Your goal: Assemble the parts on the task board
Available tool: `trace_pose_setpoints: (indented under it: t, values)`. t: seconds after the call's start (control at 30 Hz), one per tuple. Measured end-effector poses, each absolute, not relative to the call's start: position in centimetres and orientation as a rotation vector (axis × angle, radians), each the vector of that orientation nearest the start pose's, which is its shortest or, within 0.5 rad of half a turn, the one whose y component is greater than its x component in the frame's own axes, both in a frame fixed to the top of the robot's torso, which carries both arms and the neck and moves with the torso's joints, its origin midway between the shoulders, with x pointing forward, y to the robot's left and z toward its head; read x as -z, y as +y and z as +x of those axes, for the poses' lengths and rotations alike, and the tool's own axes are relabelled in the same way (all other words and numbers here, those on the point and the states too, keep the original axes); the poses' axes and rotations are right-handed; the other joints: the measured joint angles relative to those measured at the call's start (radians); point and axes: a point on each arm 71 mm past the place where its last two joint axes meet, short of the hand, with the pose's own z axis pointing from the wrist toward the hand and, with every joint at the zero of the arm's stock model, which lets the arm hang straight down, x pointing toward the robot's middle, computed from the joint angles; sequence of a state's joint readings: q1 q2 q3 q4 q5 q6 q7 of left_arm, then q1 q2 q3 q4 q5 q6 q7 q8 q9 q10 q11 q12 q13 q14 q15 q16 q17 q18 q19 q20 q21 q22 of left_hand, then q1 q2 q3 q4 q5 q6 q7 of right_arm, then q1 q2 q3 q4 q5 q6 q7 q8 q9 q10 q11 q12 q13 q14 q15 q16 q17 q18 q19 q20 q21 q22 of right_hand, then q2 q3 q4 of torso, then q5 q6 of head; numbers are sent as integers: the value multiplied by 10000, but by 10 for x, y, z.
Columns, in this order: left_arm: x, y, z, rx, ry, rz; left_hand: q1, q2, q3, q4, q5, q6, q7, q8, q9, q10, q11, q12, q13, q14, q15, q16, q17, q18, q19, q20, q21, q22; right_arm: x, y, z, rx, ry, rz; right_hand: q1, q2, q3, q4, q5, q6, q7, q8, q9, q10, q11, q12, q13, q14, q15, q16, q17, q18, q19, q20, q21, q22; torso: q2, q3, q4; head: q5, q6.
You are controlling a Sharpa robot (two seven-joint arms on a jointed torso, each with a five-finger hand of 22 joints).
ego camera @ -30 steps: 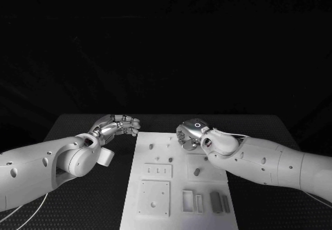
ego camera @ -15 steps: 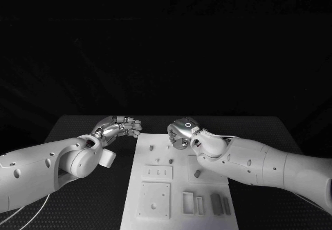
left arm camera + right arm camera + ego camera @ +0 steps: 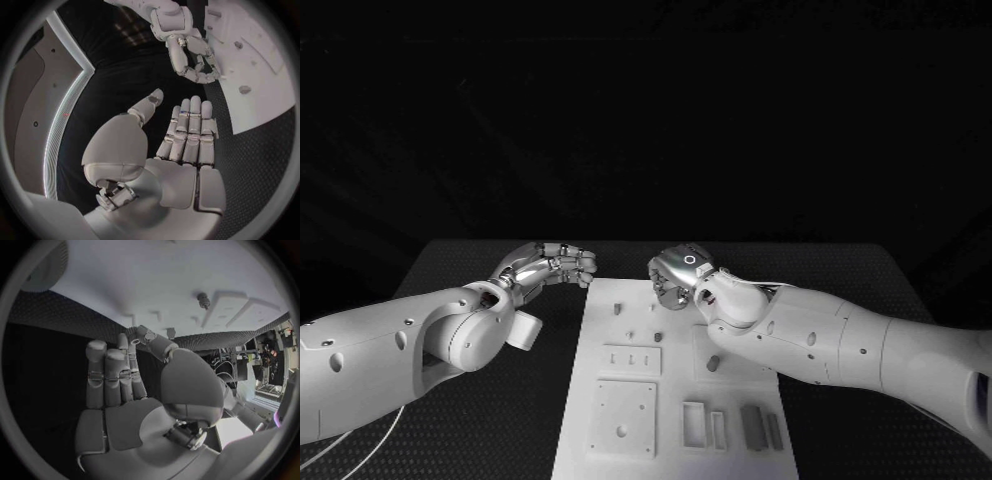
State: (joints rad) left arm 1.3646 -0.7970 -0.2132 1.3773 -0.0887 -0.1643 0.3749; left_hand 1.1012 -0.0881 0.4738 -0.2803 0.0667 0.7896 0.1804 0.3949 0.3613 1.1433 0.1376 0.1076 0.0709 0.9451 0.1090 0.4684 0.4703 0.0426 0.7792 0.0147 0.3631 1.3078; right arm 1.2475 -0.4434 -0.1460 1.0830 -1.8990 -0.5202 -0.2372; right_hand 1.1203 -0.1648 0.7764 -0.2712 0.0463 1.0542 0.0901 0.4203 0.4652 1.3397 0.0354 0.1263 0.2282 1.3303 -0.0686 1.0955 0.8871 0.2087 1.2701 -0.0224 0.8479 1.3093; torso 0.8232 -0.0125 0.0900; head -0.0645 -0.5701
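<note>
Here, task board [image 3: 678,400] beneath right hand [image 3: 678,278].

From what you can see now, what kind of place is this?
Probably a robotics lab test bench. A white task board with cut-out slots and small parts lies on a black table, dark backdrop behind, and the left hand hovers and the right hand rests at its far end.

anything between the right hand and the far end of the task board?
Nothing visible. The right hand rests on the far end of the task board, fingers extended and empty, with only bare board and small parts near them.
</note>
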Motion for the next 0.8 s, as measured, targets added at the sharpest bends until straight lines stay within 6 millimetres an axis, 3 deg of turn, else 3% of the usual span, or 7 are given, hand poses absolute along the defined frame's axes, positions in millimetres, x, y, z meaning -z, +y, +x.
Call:
trace_pose_setpoints:
  t: [0.6, 0.8]
  values:
    - [165, 223, 520, 14935, 15579, -8903, 0, 0, 0, 0, 0, 0, 0, 0, 1, 0, 0, 0, 0, 0, 0, -39, 16, 112, 0, 0, 0, -4, 197, -113, 549, -3256, 13318, -4883, -82, -81, 61, 6, -9, -7, 3, 8, 2, 22, 26, -7, 47, -13, -13, 0, -17, 0, 1, 1, 0, 0, 22, 1, -23, 28, -102]
    - [165, 223, 520, 14936, 15580, -8904, 0, 0, 0, 0, 0, 0, 0, 0, 1, 0, 0, 0, 0, 0, 0, -39, 16, 111, 0, 0, 0, -4, 197, -112, 550, -3248, 13360, -4924, -68, -148, 90, 35, -9, -8, 4, 8, 67, 25, 28, -7, 46, -12, -12, 0, -21, -1, 2, 2, 0, 0, 19, 1, -33, 113, -128]
